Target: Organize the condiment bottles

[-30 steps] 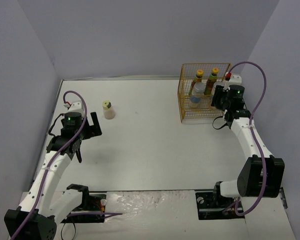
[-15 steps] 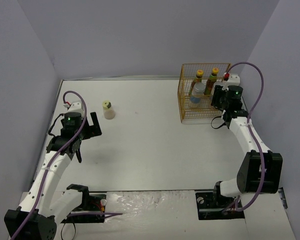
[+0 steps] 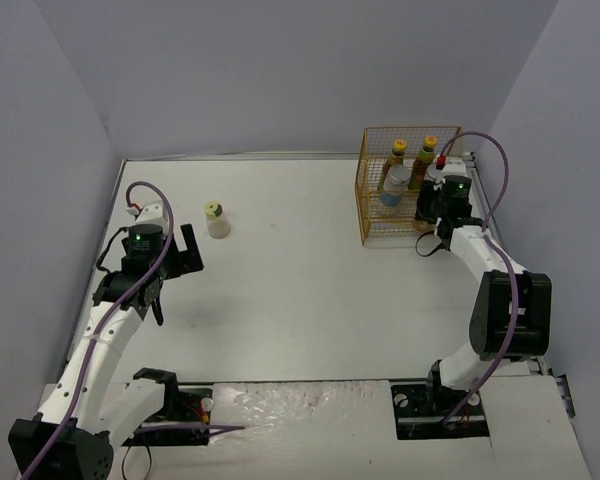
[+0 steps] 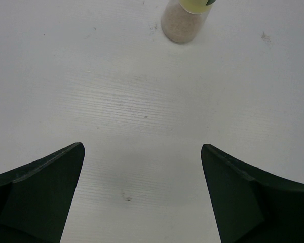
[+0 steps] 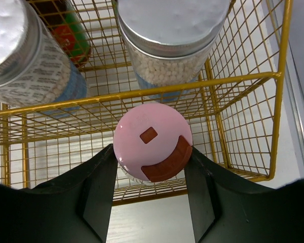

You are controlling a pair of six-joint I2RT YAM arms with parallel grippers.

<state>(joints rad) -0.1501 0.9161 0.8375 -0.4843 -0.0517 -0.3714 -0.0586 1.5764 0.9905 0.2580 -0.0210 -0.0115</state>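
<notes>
Seating the pink-capped bottle in the basket

We note the right gripper [image 5: 150, 153] clamped on the pink-capped bottle [image 5: 151, 139], one finger at each side just under the cap. The cap sits just on the near side of the near top wire of the yellow wire basket [image 5: 233, 79]; we cannot tell whether the base has cleared that wire. Close behind, inside, stand two silver-lidded jars [image 5: 172, 20] [image 5: 10, 35] and a dark bottle [image 5: 66, 30] with a red and green label.

We judge the free spot to be the near corner, in front of the jar of white beads. We should carry the bottle upright past the rim, lower it straight, and let go only once it stands on the mesh floor. A tilt could snag the wire or nudge a jar.

The left gripper [image 4: 142, 148] hangs spread wide and empty over the table [image 4: 142, 91]. The yellow-green-capped bottle [image 4: 185, 23] stands ahead of it, well apart from the basket, and is likely our next pick.
</notes>
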